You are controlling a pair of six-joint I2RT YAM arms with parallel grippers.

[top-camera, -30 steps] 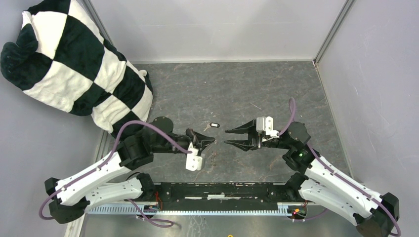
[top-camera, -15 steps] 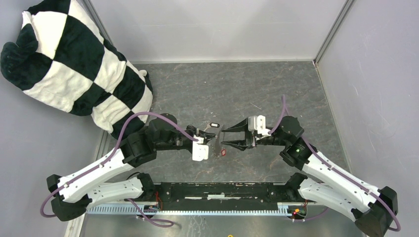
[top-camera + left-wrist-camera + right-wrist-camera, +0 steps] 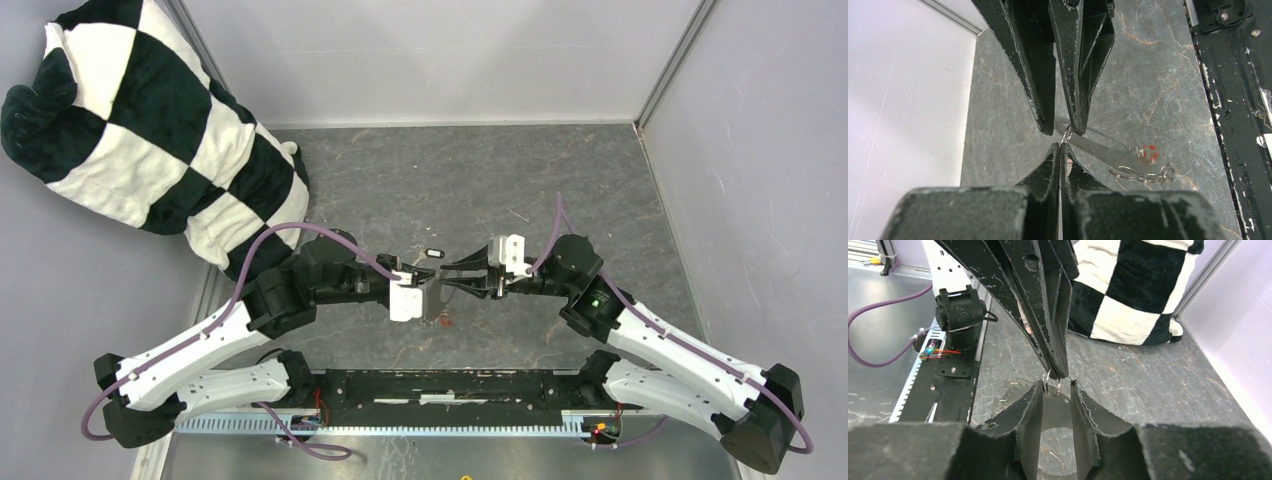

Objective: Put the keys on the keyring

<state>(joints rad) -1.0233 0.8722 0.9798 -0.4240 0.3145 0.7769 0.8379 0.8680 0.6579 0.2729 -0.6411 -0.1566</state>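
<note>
The two grippers meet tip to tip above the middle of the grey marbled table (image 3: 560, 190). The left gripper (image 3: 1059, 146) has its fingers pressed together, pinching the small wire ring (image 3: 1066, 134) at the top of the keyring. The keyring's flat metal plate slants away from the ring, off the table. A red tag (image 3: 1148, 152) shows only as a blur at the far end.

The right gripper (image 3: 1055, 390) faces the left one head-on. Its fingers are a little apart, one on each side of the same small ring. In its own wrist view there is a clear gap between the ring and one finger, so it is not clamped on anything.

The keyring (image 3: 1140, 174) hangs in the air from the left gripper. The left gripper holds it by its small ring. The black-tagged key (image 3: 433, 252) lies on the table just beyond the meeting fingertips, apart from both grippers and from the keyring.

A black-and-white checkered cushion (image 3: 150, 130) leans in the far left corner, well apart from the grippers
</note>
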